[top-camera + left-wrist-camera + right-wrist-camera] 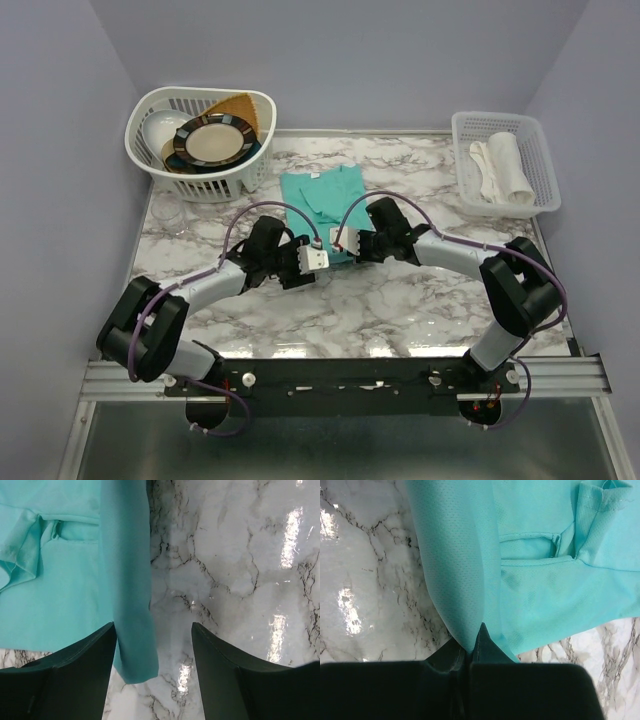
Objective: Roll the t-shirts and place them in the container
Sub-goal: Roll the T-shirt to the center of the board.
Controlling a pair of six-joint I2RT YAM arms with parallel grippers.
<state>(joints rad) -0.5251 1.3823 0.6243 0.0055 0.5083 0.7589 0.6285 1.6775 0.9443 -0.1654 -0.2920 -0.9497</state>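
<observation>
Shirt point(322, 205) lies folded mid-table toward the far edge. Right gripper point(472, 645) is pinched tight on its near fold; left gripper point(154, 630) stands wide, a folded edge loose between the jaws. Bare table point(400, 310) runs to the near edge; dish basket point(218, 182) and white basket point(500, 118) fill the far corners.

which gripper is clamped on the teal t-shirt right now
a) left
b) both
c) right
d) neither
C: in the right wrist view the right gripper has its jaws shut on a fold of the teal t-shirt, while the left gripper has its jaws standing apart, with the shirt's edge lying loose between them.
</observation>
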